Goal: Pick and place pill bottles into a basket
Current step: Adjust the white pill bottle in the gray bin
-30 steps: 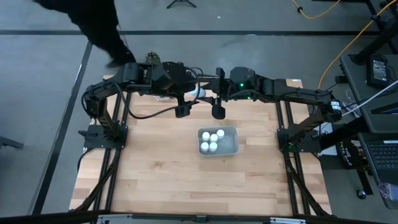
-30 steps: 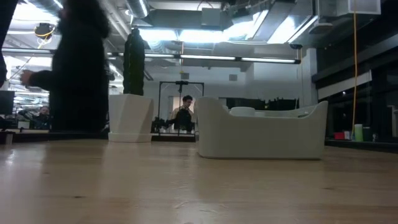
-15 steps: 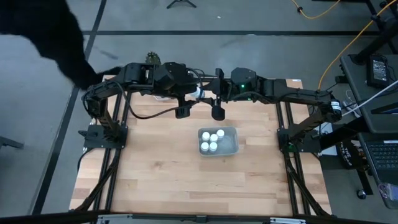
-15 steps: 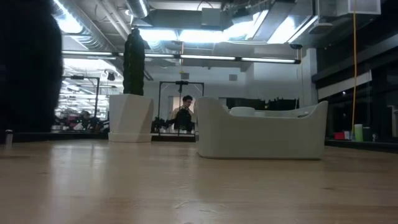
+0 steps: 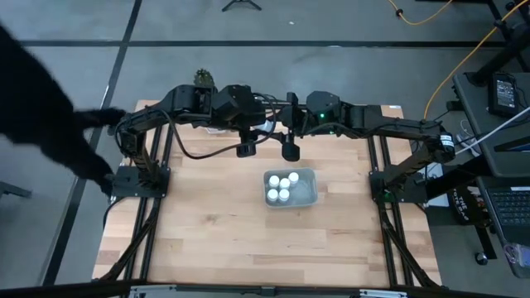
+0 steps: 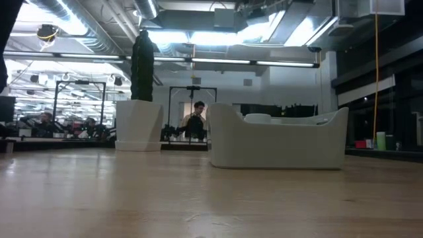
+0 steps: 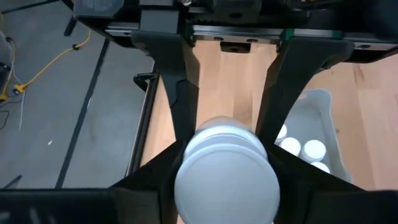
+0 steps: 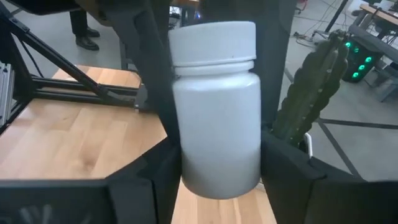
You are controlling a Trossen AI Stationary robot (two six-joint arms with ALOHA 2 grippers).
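Both sets of jaws are clamped on a bottle: the left gripper [image 5: 263,126] and the right gripper [image 5: 290,149] on the same one. The basket [image 5: 308,197] sits lower centre, nearer the right gripper.

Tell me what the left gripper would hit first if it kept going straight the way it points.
Judging from its wrist view, the left gripper, shut on a pill bottle, points toward bare table beside the basket; probably wood first, though depth is unclear.

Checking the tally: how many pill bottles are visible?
6: five pill bottles in the basket; sixth bottle gripped by left gripper and right gripper together, near the table's far edge.
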